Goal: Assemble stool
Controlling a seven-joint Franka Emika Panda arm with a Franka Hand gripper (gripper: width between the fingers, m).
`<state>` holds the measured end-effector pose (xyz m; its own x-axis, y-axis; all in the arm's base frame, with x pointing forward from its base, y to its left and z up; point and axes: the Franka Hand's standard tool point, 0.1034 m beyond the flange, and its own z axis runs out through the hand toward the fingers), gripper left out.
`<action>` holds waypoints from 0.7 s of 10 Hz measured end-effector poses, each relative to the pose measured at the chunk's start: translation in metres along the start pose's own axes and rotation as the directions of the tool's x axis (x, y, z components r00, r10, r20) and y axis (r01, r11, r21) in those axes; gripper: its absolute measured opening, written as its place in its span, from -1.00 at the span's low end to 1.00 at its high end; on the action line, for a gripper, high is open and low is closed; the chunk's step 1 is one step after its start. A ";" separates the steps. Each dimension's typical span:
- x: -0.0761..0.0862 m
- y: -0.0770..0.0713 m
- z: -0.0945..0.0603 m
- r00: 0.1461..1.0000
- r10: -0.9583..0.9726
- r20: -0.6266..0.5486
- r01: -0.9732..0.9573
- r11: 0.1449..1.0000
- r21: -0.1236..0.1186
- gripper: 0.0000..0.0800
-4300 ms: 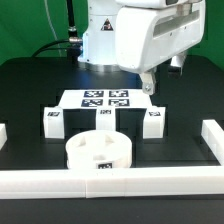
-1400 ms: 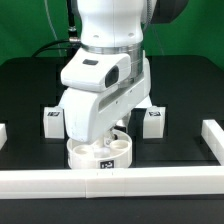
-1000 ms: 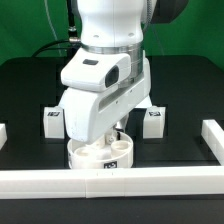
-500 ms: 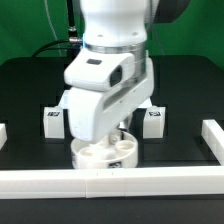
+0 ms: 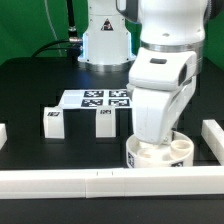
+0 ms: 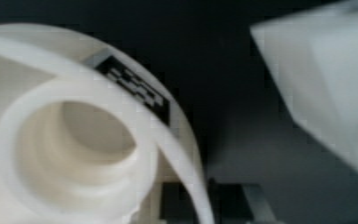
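Observation:
The white round seat disc [image 5: 160, 156] lies socket side up at the exterior view's right, close to the front rail and the right rail. The arm's white hand stands right over it, and my gripper [image 5: 160, 140] reaches down into it, mostly hidden by the hand. In the wrist view the seat's tagged wall [image 6: 158, 110] runs between my dark fingers, so my gripper [image 6: 204, 205] is shut on that wall. Two white block legs [image 5: 53, 120] [image 5: 104, 120] stand on the black table left of the arm. The third leg is hidden.
The marker board [image 5: 100, 98] lies behind the legs. A long white rail [image 5: 60, 183] runs along the front, with short rails at the left [image 5: 3, 131] and right [image 5: 212, 135]. A white block [image 6: 327, 80] shows close beside the seat in the wrist view.
The arm has swung from the middle to the exterior view's right, and the seat disc has moved with it toward the right front corner. The middle leg is uncovered again.

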<state>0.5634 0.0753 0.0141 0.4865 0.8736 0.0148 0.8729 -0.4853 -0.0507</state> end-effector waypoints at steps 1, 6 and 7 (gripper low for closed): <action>0.006 -0.002 0.001 1.000 0.023 -0.002 -0.023 1.000 0.000 -0.93; 0.040 -0.006 0.003 0.995 0.097 -0.019 -0.097 0.995 -0.005 -0.93; 0.041 -0.007 0.003 0.995 0.102 -0.020 -0.102 0.995 -0.005 -0.93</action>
<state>0.5774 0.1144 0.0119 0.5732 0.8189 0.0293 0.8191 -0.5717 -0.0465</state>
